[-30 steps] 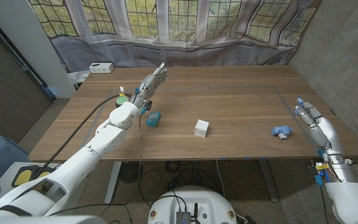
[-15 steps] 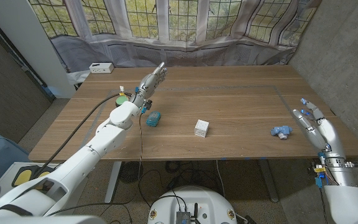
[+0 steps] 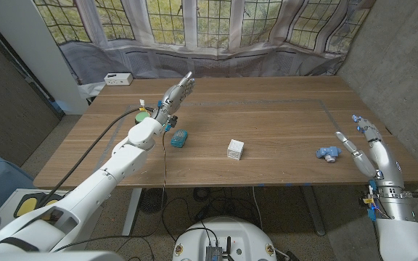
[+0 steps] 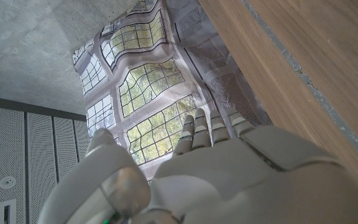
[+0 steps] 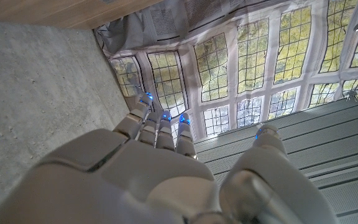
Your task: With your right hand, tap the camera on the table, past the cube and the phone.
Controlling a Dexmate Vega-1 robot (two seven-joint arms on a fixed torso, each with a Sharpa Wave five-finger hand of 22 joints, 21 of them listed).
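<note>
A white cube (image 3: 236,149) sits near the table's middle. To its left lies a small teal object (image 3: 179,138), and to its right, near the table's right edge, a small blue object (image 3: 328,153); they are too small to tell which is the camera and which the phone. My right hand (image 3: 365,145) hovers just right of the blue object, inside the table's right edge, fingers spread and holding nothing; in the right wrist view the right hand (image 5: 160,168) points at the window. My left hand (image 3: 176,94) reaches over the table's far left, fingers straight and empty, as the left wrist view of the left hand (image 4: 216,162) confirms.
A green item (image 3: 143,114) lies beside my left forearm. A white box (image 3: 117,78) stands at the far left corner of the wooden table (image 3: 281,116). A curtain and windows run behind the table, and a concrete wall (image 5: 36,93) stands to the right.
My right hand has drifted a little toward the near edge and to the right, with its fingers spreading wider. The left arm and the objects have stayed put.
</note>
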